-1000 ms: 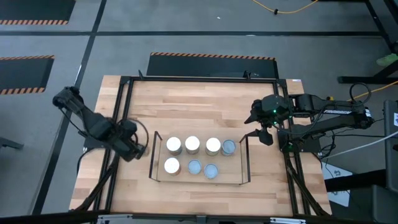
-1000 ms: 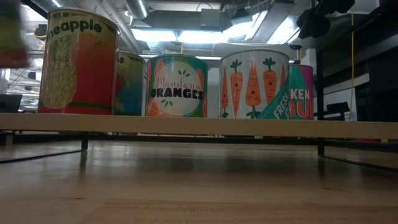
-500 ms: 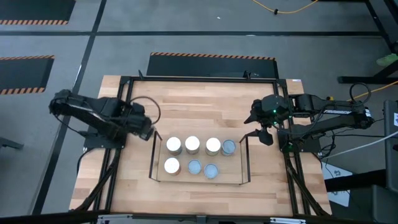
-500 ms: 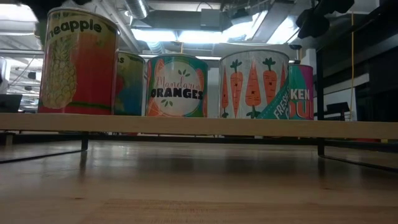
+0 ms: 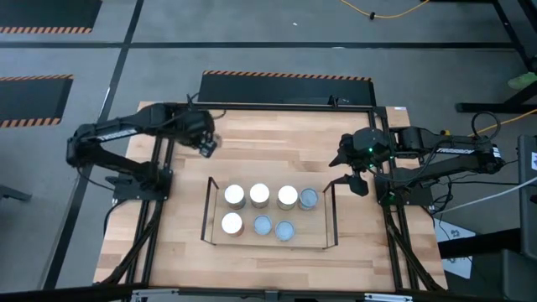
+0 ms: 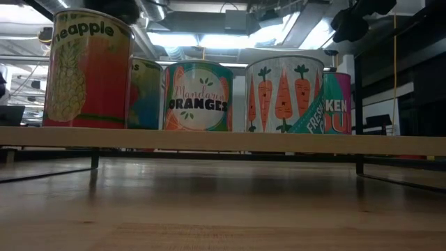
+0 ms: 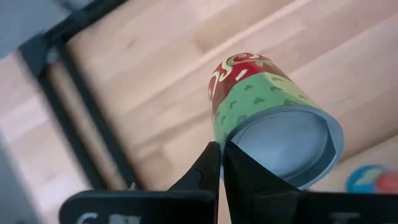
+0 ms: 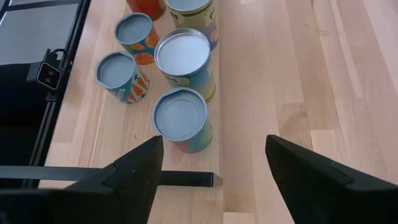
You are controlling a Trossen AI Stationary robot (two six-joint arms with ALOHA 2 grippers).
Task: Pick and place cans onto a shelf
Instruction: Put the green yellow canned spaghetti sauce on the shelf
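Left gripper [image 5: 205, 141] hovers over the table's back-left area with its fingers pressed together on the rim of a green-and-red can [image 7: 267, 106], which hangs from its tips. Seven cans [image 5: 259, 195] already stand on the shelf [image 5: 268, 242], so this looks like the last one. Next the fingers must carry it to the shelf and let go, while the right gripper [image 5: 348, 184] waits spread wide by the shelf's right end.

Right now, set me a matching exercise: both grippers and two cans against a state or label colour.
Column one:
1. left gripper
2. right gripper
3. pineapple can
4. carrot can

Column two:
A. white label
B. open
C. shut
D. red-orange label

Pairs: 1-C, 2-B, 3-D, 4-A
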